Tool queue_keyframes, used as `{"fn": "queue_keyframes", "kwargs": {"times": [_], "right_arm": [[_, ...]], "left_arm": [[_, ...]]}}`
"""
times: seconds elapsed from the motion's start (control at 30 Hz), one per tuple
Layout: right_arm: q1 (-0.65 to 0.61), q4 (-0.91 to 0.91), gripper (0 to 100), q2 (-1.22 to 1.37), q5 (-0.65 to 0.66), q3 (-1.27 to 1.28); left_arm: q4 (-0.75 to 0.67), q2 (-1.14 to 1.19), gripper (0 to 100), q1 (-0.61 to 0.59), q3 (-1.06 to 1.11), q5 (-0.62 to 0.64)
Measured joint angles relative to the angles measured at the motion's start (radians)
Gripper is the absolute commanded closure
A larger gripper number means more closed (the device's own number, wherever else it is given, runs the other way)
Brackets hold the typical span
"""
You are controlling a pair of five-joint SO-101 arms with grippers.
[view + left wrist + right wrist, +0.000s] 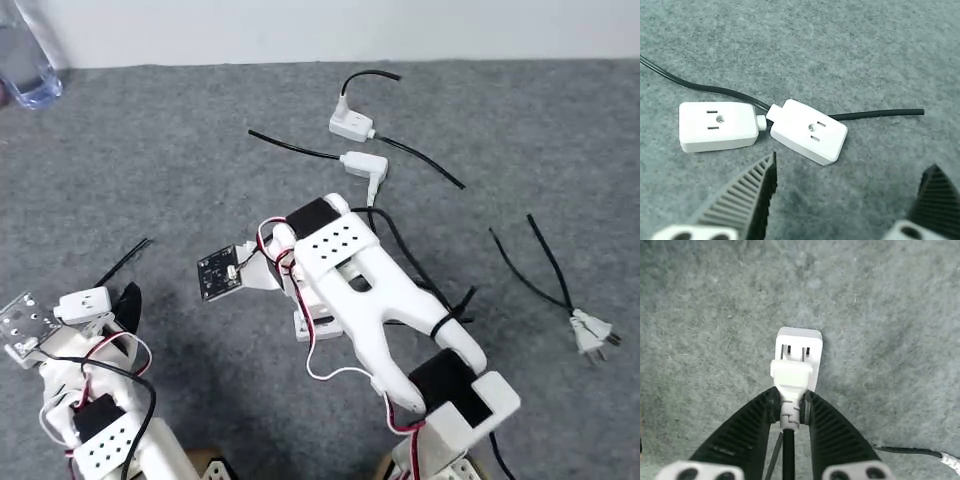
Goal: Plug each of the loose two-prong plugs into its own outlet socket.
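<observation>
My right gripper (790,392) is shut on a white two-prong plug (791,374) with a black cord. The plug's prongs lie bare against the face of a small white outlet socket (799,344) on the grey carpet. In the high view this socket (312,326) peeks out from under the right arm. My left gripper (854,167) is open, just short of two white outlet sockets (717,125) (810,131) lying end to end on a black cord. One of them (85,303) sits beside the left arm's black finger (128,305). A loose plug (590,335) lies at the far right.
Further back lie two more white sockets (352,125) (362,163), each joined to black cords. Loose black cords run across the carpet to the right of the right arm. A clear bottle (25,60) stands at the back left corner.
</observation>
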Motion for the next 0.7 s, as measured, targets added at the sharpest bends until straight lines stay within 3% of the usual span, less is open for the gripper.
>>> {"fn": "queue_keyframes", "kwargs": {"times": [0.7], "right_arm": [[0.025, 0.060, 99.1, 0.026, 0.048, -0.044]], "left_arm": [[0.000, 0.000, 58, -0.002, 0.000, 0.000]]}}
